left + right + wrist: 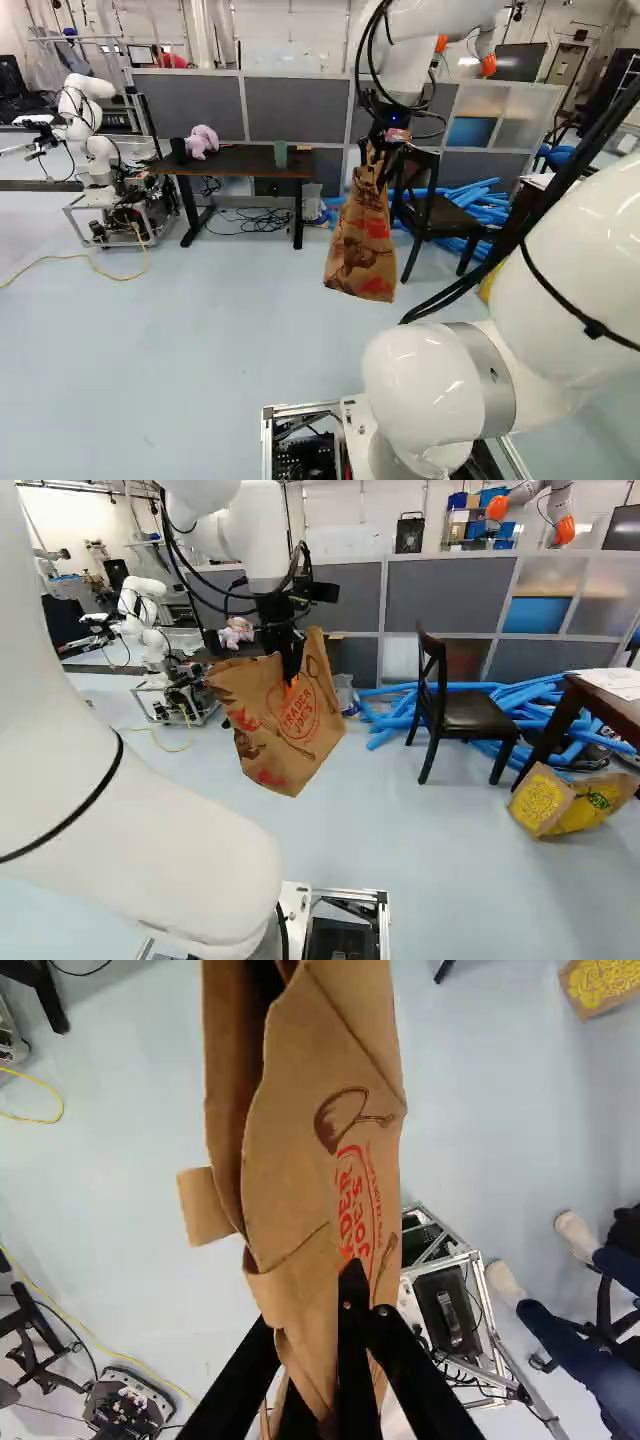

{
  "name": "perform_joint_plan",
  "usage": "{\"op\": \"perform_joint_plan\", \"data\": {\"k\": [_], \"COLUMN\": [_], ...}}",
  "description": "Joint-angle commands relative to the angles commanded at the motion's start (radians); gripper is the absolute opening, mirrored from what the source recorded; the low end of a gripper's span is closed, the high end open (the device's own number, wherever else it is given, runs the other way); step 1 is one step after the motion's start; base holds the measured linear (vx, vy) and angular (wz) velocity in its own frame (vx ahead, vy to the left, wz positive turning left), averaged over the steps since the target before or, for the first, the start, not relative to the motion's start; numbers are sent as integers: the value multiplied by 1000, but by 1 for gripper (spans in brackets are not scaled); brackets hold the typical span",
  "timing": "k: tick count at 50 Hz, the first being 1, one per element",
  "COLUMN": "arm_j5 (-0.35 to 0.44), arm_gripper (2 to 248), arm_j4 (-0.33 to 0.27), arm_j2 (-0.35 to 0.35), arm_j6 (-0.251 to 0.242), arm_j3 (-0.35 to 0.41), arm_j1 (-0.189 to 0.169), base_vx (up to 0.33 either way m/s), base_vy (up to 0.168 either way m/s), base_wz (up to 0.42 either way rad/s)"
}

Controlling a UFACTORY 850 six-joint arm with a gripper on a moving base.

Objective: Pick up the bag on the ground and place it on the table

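Above the floor point(400, 880), the bag point(305, 745) hangs from the gripper point(291, 678), whose fingers are nearly closed on its paper, so the pick-up looks done and the next move calls for carrying it over the desk point(240, 158) or table point(600, 687), whichever is meant.

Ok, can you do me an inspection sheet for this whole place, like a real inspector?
Desk: pink plush and green cup on the desk.
Table: papers on the table by the chair.
Bag: the bag hangs off the floor, not on a table.
Claw: the claw is shut on the bag.
Clutter: blue tubes around the chair; yellow-printed bag on the floor.
Cables: yellow cord on the floor; black cords tangled under the desk.
Surroundings: grey panels, another robot.
Spills: nothing seen.
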Motion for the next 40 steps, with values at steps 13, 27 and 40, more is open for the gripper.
{"op": "perform_joint_plan", "data": {"k": [13,27,40], "arm_j5": [0,0,0], "arm_gripper": [21,21,21], "arm_j4": [0,0,0], "arm_j2": [0,0,0], "arm_j6": [0,0,0], "arm_j3": [0,0,0], "arm_j1": [0,0,0], "base_vx": [34,4,41], "base_vy": [32,36,54], "base_wz": [160,176,239]}}
